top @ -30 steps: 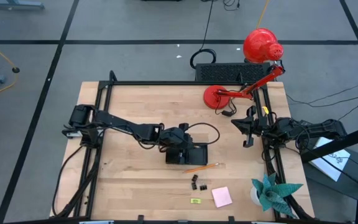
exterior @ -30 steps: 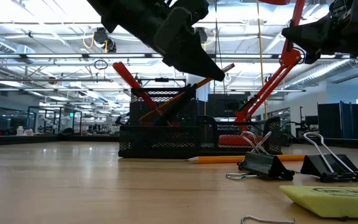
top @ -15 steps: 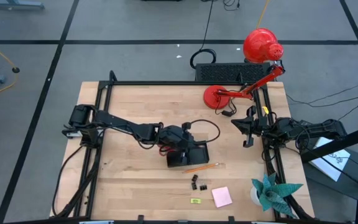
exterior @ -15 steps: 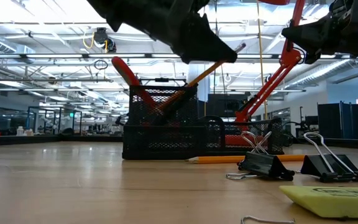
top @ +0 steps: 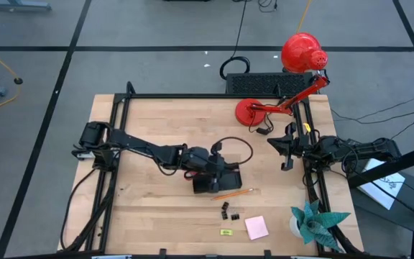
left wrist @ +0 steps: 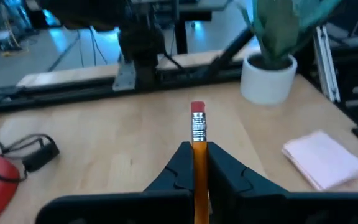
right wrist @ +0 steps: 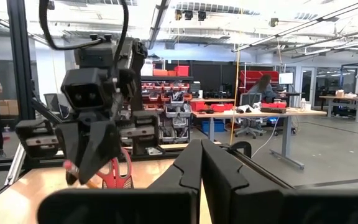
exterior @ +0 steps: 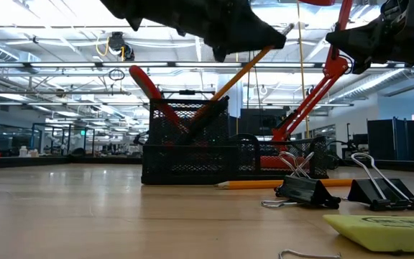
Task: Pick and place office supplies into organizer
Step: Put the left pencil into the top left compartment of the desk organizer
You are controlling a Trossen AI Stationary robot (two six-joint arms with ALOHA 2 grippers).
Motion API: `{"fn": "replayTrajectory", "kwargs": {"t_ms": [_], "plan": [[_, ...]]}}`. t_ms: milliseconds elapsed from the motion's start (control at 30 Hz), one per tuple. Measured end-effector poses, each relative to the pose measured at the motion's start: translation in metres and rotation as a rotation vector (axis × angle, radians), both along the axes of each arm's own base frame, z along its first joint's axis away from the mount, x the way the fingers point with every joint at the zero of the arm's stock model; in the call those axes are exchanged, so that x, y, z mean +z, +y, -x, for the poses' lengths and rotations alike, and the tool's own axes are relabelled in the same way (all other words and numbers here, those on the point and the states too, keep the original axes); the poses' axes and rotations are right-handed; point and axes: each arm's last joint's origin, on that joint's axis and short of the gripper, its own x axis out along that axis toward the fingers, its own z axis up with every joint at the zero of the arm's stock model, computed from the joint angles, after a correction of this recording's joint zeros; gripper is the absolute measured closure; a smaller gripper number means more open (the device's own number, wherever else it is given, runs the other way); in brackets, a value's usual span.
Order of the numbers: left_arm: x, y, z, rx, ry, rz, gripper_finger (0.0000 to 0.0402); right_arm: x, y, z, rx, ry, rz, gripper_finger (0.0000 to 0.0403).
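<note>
At centre of the high view, left gripper (top: 221, 167) over the black organizer (top: 217, 180), clenched on an orange pencil (left wrist: 197, 143); seen in the low view slanting from the mesh organizer's top up toward the upper middle of the frame, eraser end highest. Red-handled scissors (exterior: 153, 97) standing tilted in the organizer. Just below the organizer in the high view, a second pencil (top: 234, 193) flat on the table (top: 149, 122); lower still, black clips (top: 228, 211), a pink sticky-note pad (top: 256, 227) and a small yellow-green piece (top: 226, 232). At right edge, right gripper (top: 287, 147) closed on nothing, near the red lamp (top: 293, 72); teal paper plant (top: 315, 220) at lower right
</note>
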Motion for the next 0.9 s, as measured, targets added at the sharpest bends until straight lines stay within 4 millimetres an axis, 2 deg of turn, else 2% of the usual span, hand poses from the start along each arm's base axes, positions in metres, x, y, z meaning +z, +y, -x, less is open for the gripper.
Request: {"fn": "replayTrajectory", "kwargs": {"t_ms": [100,300,533,767,900], "plan": [[0.0047,-0.0013,-0.0012,-0.003,-0.05,0.007,0.0391,0.0,0.0,0.0,0.001,0.0,0.0,0.0399],[0.0053,-0.0008,-0.0014,0.018,-0.059,0.002,0.0366,0.0,0.0,0.0,0.001,0.0,0.0,0.0399],[0.0065,-0.0007,-0.0017,0.018,-0.072,-0.001,0.0391,0.0,0.0,0.0,0.001,0.0,0.0,0.0399],[0.0055,0.0,-0.0013,0.045,-0.07,-0.016,0.0369,-0.0004,0.0,-0.0001,0.001,0.004,0.001,0.0399],[0.0084,-0.0002,-0.0019,0.05,-0.101,0.007,0.0381,-0.0004,0.0,-0.0001,-0.001,0.006,0.009,0.0399]]}}
